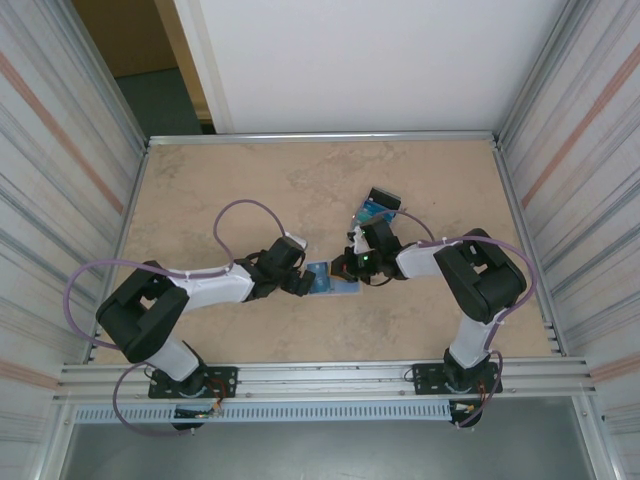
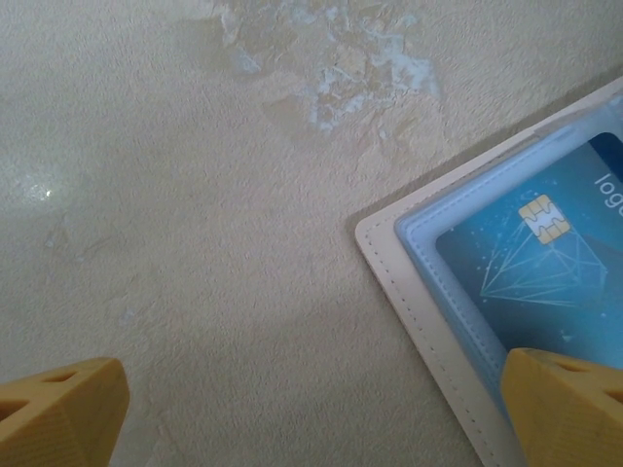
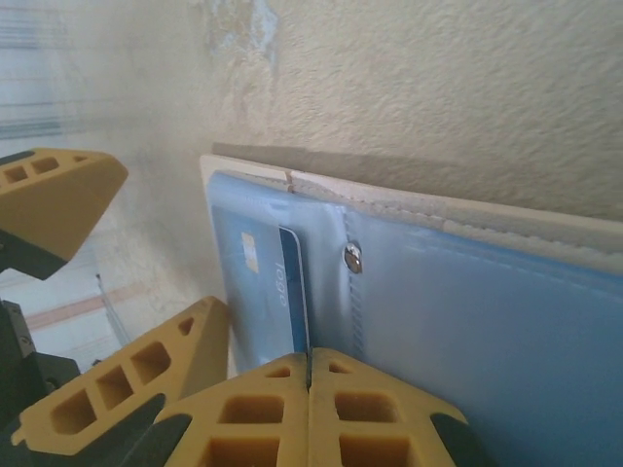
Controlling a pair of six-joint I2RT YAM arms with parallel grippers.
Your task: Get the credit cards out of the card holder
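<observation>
Our right jaws pinch the edge of a blue card [image 3: 292, 292] in the open holder [image 1: 335, 285] on the bench [image 1: 250, 180]. Our left jaws stand wide over its corner. Unpinned, the holder may drag along with the card.

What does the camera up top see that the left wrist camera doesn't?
Up top you get the whole left arm and right arm, plus loose cards lying farther back on the table. The left wrist camera gives close-up details: the gold chip and diamond drawing on the blue card, and stitching along the card holder. Both share the card holder and the open left gripper at its corner.
</observation>
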